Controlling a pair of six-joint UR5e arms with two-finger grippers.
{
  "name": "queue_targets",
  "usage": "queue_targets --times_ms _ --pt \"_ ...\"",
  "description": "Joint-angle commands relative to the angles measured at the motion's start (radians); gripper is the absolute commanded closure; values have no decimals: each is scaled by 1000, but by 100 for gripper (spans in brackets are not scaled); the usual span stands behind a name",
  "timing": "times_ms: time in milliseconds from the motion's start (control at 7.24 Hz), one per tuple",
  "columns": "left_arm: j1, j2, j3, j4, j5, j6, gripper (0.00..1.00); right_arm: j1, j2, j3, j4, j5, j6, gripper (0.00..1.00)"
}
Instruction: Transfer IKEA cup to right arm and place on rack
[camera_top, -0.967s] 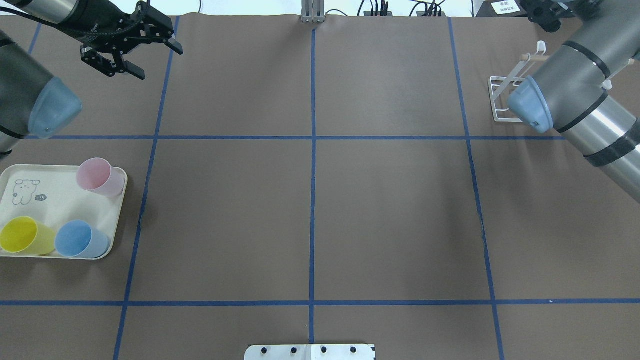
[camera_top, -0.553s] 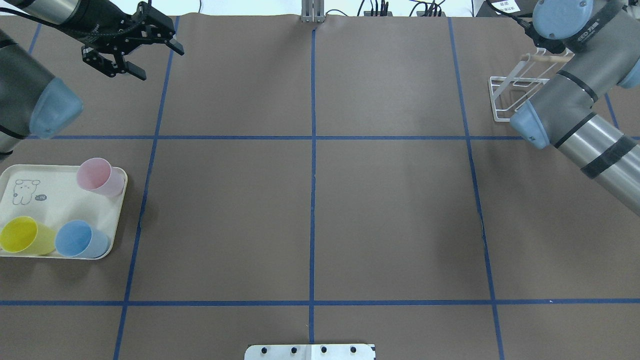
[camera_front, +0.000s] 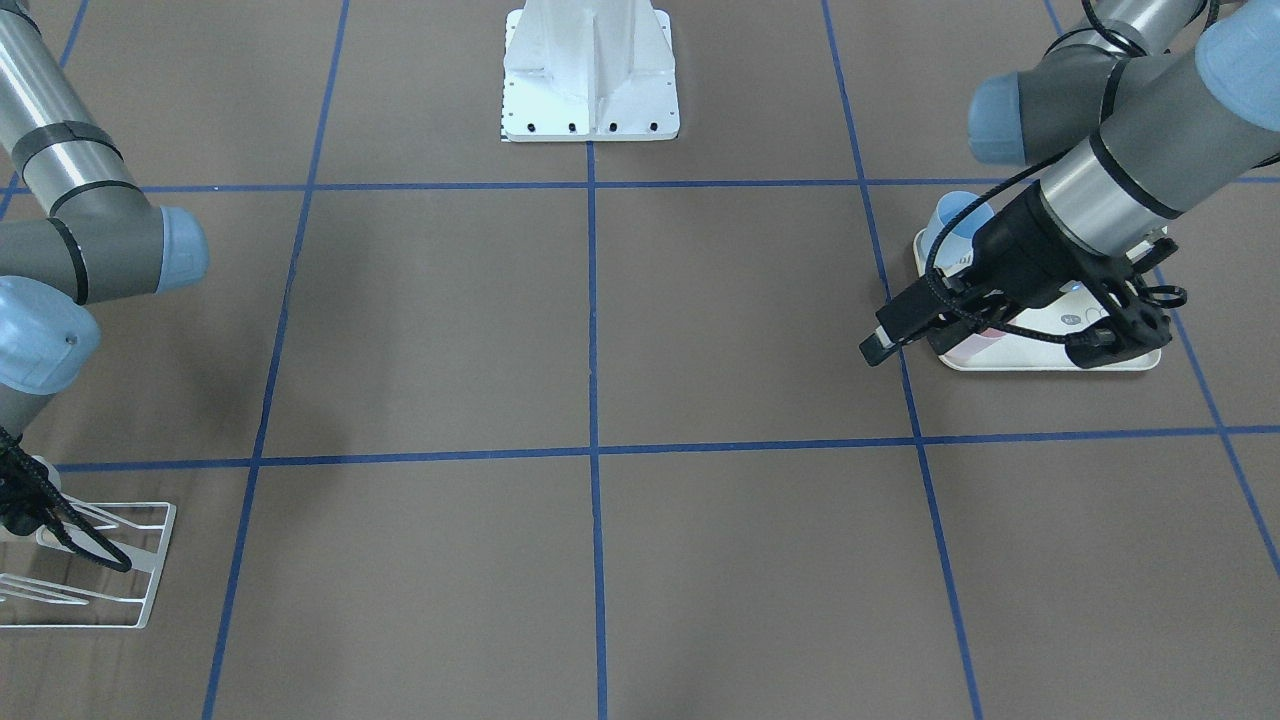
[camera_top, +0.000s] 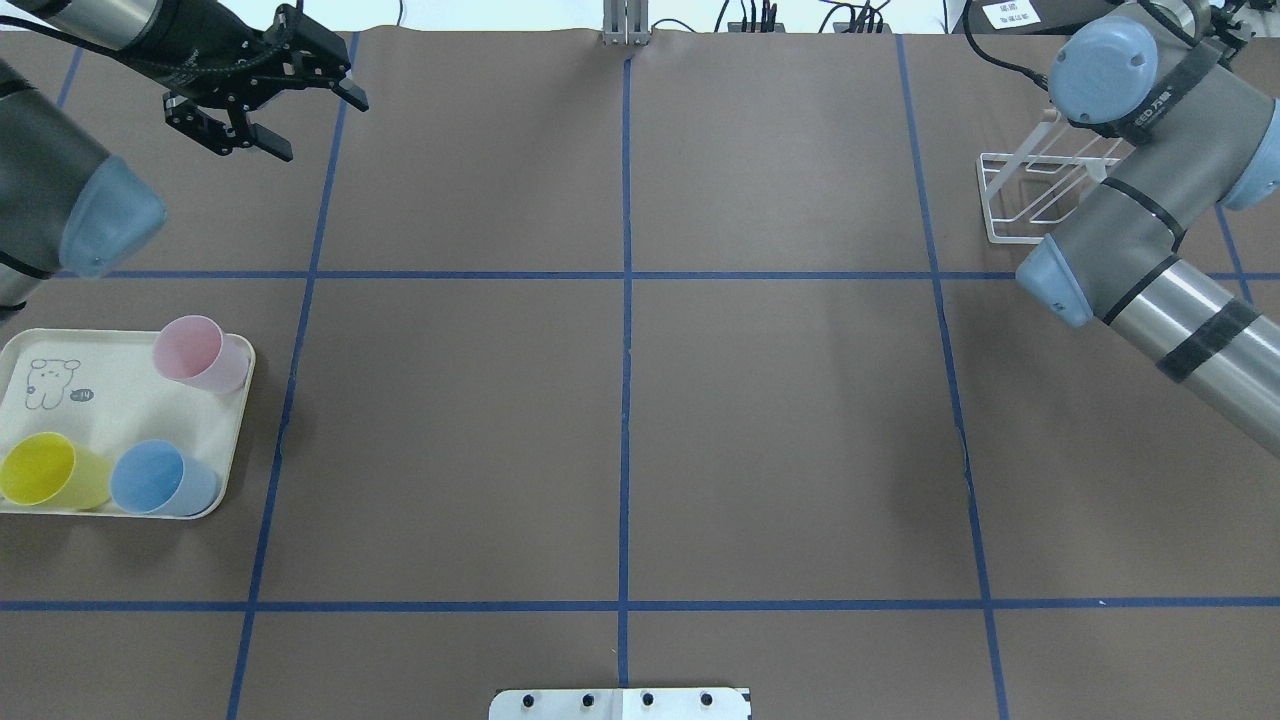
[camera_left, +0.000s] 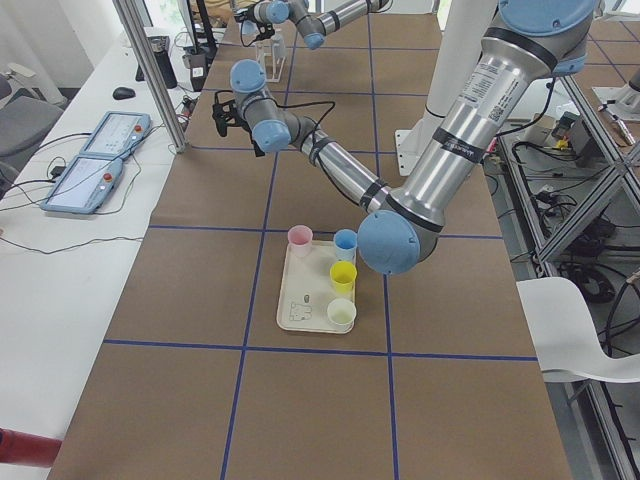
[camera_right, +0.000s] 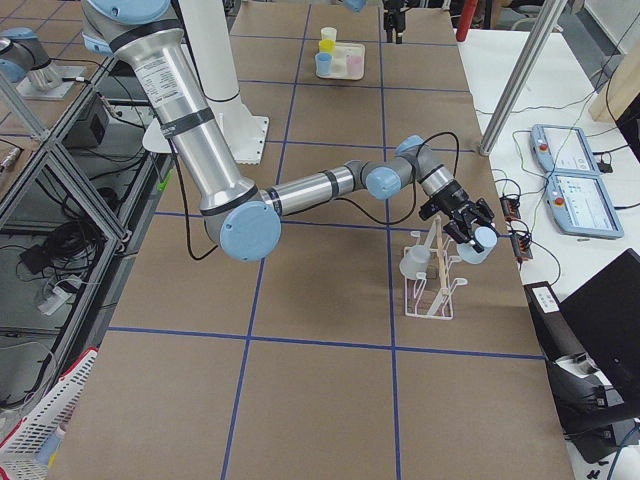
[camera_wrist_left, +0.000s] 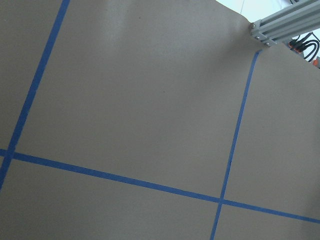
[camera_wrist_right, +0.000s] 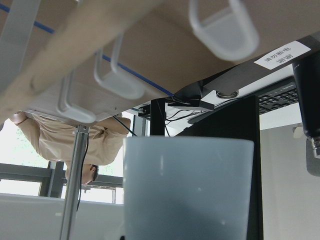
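Two arms work a brown table (camera_top: 620, 420) gridded in blue tape, and the hand-over part of the job looks done. The right arm (camera_top: 1150, 230) reaches over the far right corner with the pale IKEA cup (camera_wrist_right: 187, 190) carried clear of the table, just beside the white wire rack (camera_top: 984, 200). The right arm's fingers (camera_right: 452, 218) show only in the side view, and they are clenched on the cup. The wrist camera does see the cup aloft right in front of it, with the rack's looped prongs and wooden rod close by. The left arm (camera_top: 60, 190) hangs back at the far left corner, and the left arm's fingers (camera_top: 268, 145) are spread wide and empty. Near it, a cream tray (camera_top: 120, 400) holds a pink cup (camera_top: 195, 350), a yellow cup (camera_top: 40, 468) and a blue cup (camera_top: 155, 478). What looks like another pale cup (camera_right: 413, 262) sits at one end of the rack. Placing appears to be the step in hand. The next move likely calls for lining the cup's mouth up with a free prong, easing it on, then letting go.
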Motion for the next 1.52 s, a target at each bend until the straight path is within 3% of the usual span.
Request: queue_targets --times_ms 0,414,553,1381 --pt "1 0 1 0 -1 2 0 -1 -8 9 0 -7 14 52" --pt "1 -1 0 0 -1 0 0 -10 -13 6 0 -9 44 49" --pt "1 0 1 0 -1 0 0 -33 -13 2 0 -32 50 43" --pt "1 -1 1 0 -1 0 0 -38 -24 -3 -1 -56 58 38"
